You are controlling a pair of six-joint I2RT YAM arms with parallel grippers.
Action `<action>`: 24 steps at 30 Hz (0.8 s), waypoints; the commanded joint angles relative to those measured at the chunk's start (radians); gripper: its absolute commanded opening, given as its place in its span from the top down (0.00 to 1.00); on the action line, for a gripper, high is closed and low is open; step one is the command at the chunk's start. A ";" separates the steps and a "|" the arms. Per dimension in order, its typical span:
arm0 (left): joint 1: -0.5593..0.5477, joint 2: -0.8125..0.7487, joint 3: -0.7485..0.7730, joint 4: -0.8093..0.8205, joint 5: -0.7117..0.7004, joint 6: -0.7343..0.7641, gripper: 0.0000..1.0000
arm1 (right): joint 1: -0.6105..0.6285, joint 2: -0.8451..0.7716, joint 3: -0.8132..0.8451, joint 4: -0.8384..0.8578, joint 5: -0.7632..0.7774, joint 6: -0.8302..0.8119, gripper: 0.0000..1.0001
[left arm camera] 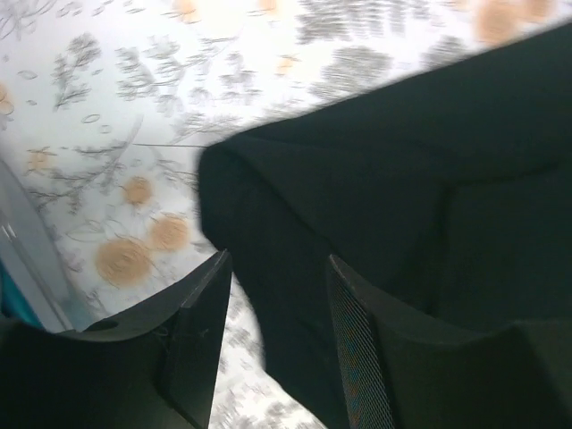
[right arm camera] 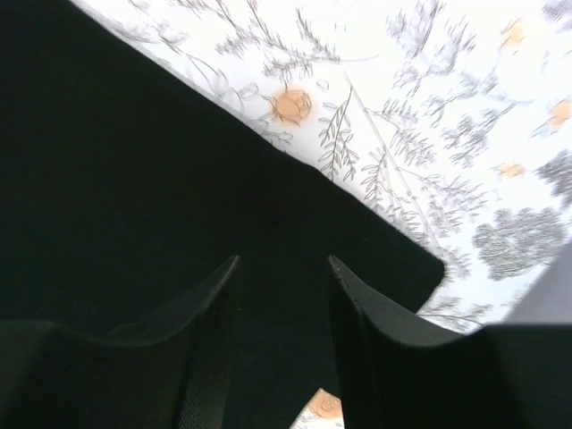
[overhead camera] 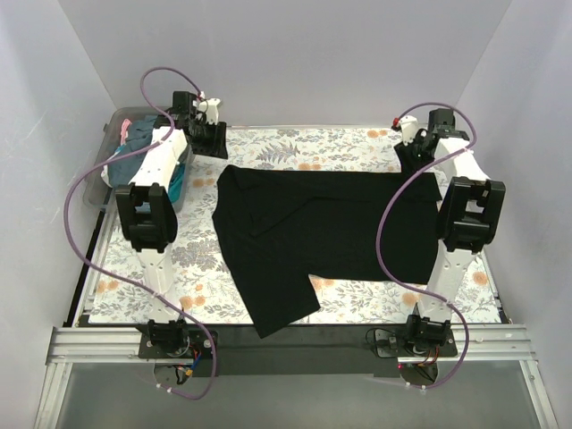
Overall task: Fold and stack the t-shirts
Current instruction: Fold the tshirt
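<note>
Black t-shirt (overhead camera: 322, 223) lies flat on the floral cover (overhead camera: 304, 147), across its middle and most of its width. It's doubled over, w/ a diagonal fold ridge running over the cover's left half. One flap hangs toward the cover's near edge, left of centre, and its tip laps over that edge onto the dark strip.

Left gripper (overhead camera: 207, 136) is over the cover's far-left part, above the shirt's far-left corner. On the left wrist cam its fingers (left arm camera: 201, 322) are spread, nothing between them. The shirt's rounded corner and bare cover show thru the gap. Pic is blurred, but the tips aren't touching cloth.

Right gripper (overhead camera: 413, 147) is over the cover's far-right part, above the shirt's far-right corner. On the right wrist cam its fingers (right arm camera: 214, 331) are parted too, not pinching anything. Black cloth fills the gap and the shirt's straight hem runs diagonally just beyond the tips.

Clear bin (overhead camera: 89, 192) sits off the cover's left edge, toward the far corner. It holds bunched teal (overhead camera: 175, 183), slate-blue (overhead camera: 143, 136) and pink (overhead camera: 125, 125) shirts, unfolded.
</note>
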State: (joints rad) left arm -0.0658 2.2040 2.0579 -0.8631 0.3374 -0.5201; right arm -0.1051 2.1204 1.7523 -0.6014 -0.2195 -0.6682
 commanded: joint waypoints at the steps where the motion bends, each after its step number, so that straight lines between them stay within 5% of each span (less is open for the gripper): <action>1: -0.078 -0.177 -0.098 -0.048 0.084 0.029 0.55 | 0.001 -0.125 0.002 -0.058 -0.121 -0.048 0.53; 6: -0.111 -0.297 -0.330 0.004 0.215 -0.074 0.60 | 0.057 -0.180 0.023 -0.141 -0.274 0.007 0.62; 10: -0.140 -0.374 -0.559 -0.027 0.319 -0.034 0.62 | 0.293 -0.156 0.090 -0.143 -0.326 0.076 0.61; 24: -0.140 -0.425 -0.779 0.108 0.345 -0.133 0.54 | 0.617 0.199 0.388 -0.118 -0.299 0.174 0.58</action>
State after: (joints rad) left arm -0.2085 1.8229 1.2831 -0.8055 0.6479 -0.6281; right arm 0.4992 2.2864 2.0907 -0.7212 -0.5262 -0.5240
